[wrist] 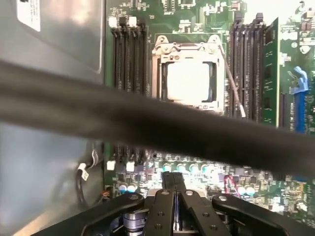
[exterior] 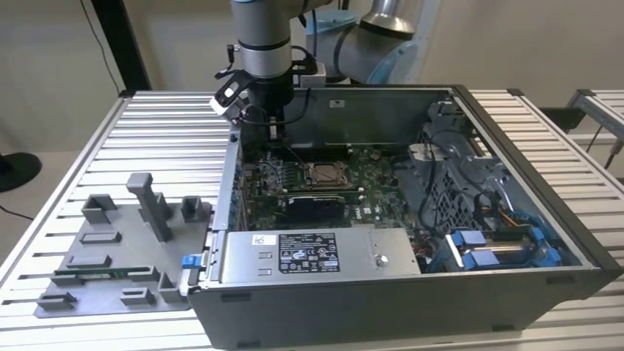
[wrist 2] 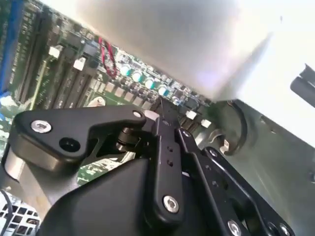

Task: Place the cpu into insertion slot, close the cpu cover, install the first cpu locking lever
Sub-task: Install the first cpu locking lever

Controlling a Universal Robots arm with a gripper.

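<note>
The board (exterior: pixel 381 201) was laid flat inside the open case (exterior: pixel 390 307).
The cpu (exterior: pixel 325 174) was framed by the cpu cover (wrist: pixel 158 73) mid-board; the gripper (exterior: pixel 276 139) was hung behind it; a holder tray (exterior: pixel 122 252) was set at the exterior view's left of the case.

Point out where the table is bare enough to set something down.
Bare ribbed table lies at the exterior view's left, between the grey fixture tray and the far edge, beside the computer case. Inside the case, the motherboard, cables and the gripper crowd it.

A robotics lab: open computer case (exterior: pixel 390 307) on a slatted aluminium bench (exterior: pixel 166 131).
</note>
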